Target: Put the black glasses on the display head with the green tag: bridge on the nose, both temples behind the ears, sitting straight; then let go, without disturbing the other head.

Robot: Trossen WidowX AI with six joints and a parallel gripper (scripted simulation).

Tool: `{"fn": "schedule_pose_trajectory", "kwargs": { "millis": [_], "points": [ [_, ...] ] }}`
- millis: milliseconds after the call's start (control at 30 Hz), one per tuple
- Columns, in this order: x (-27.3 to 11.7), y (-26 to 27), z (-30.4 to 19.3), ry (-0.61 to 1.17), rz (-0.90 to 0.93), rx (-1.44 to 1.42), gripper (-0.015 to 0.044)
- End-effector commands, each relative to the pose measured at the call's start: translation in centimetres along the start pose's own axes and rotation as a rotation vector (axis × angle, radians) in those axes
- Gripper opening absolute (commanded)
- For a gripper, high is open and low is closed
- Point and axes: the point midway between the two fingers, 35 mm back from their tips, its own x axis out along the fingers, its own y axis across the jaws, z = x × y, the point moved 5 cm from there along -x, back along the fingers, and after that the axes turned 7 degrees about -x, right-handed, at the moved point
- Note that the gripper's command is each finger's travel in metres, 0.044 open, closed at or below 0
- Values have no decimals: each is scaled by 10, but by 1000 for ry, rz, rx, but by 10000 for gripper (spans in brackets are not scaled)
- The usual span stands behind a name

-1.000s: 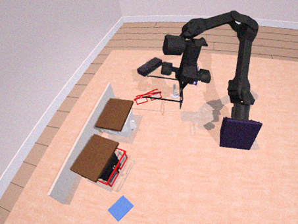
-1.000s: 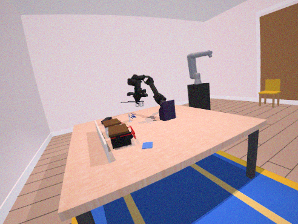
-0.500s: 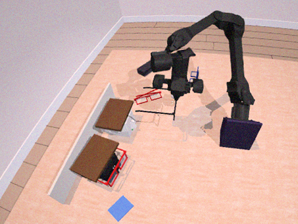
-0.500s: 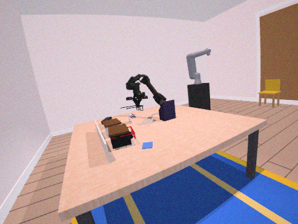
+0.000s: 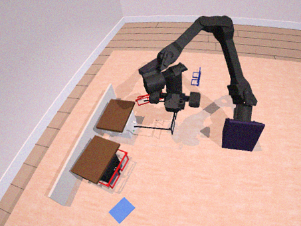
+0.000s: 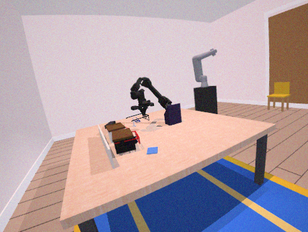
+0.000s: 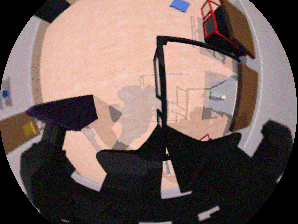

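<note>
The table (image 5: 191, 187) (image 6: 200, 138) (image 7: 75, 55) runs out of the top view. Over it bends the black arm (image 5: 231, 55) (image 6: 154, 89). Brown boards hide the tops of both heads: the far, white one (image 5: 130, 125) (image 7: 220, 95) and the near, black one (image 5: 110, 169) (image 6: 125, 147) (image 7: 227, 32), which wears red glasses (image 5: 123, 161) (image 6: 136, 137) (image 7: 210, 20). The gripper (image 5: 175, 111) (image 6: 144, 115) (image 7: 160, 127) pinches the black glasses (image 5: 172, 126) (image 6: 148, 117) (image 7: 161, 75) in the air, right of the white head, and partly covers a second red pair (image 5: 142, 100) (image 7: 205, 138). A green speck (image 5: 133, 130) (image 7: 210, 93) marks the white head; any lettering is too small to tell.
</note>
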Motion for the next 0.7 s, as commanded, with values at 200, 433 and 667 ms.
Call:
{"fn": "schedule_pose_trajectory", "kwargs": {
  "millis": [200, 433, 667],
  "points": [
    [6, -1, 2, 8, -58, 18, 0],
    [15, 0, 4, 10, -77, 19, 0],
    [23, -2, 4, 6, -43, 19, 0]
  ]
}}
